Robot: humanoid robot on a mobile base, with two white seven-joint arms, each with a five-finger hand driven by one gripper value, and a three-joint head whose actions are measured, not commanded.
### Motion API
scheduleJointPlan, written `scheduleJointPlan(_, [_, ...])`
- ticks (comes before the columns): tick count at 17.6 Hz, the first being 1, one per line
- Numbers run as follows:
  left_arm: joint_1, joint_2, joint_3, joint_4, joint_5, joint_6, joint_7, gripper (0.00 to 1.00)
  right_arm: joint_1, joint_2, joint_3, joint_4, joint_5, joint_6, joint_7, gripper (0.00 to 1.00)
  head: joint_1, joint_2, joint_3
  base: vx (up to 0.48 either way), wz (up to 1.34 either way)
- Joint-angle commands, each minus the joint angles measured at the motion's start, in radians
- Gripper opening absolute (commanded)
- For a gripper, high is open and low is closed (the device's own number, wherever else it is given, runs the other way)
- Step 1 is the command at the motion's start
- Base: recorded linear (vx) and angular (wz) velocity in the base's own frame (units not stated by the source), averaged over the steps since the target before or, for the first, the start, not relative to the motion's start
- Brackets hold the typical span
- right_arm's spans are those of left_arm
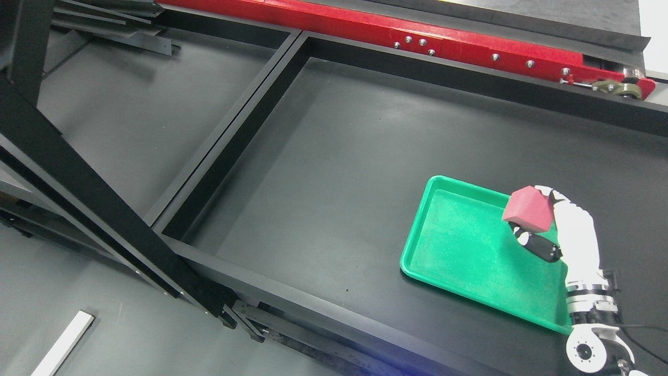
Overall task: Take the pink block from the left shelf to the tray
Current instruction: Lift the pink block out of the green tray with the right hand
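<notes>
In the head view my right hand (543, 224) reaches up from the lower right corner, white with black finger joints. Its fingers are closed around a pink block (528, 209), which is held over the right half of the green tray (449, 245). I cannot tell whether the block is above the tray floor or touching it. The tray lies on the black bin floor at the right and has nothing else in it. My left arm does not show.
The tray sits inside a large black bin with raised walls (245, 130); a second bin (135, 115) lies to the left. A red rail (443, 42) runs along the back. A black diagonal beam (88, 203) crosses the left side, with a white strip (62, 344) on the floor.
</notes>
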Motion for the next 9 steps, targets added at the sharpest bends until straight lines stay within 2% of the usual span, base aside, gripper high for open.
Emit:
scheduleJointPlan(1, [0.009,0.017,0.0,0.0,-0.002,0.0,0.001,1.0,0.027,0.089,-0.147,-0.146,-0.047,-0.014,-0.042,0.03,0.0,0.0,0.0,0.0,0.0])
scheduleJointPlan(9, [0.009,0.017,0.0,0.0,-0.002,0.0,0.001,1.0,0.036,0.101,-0.15,-0.148,-0.086,-0.026,-0.04,0.03,0.0,0.0,0.0,-0.005,0.02])
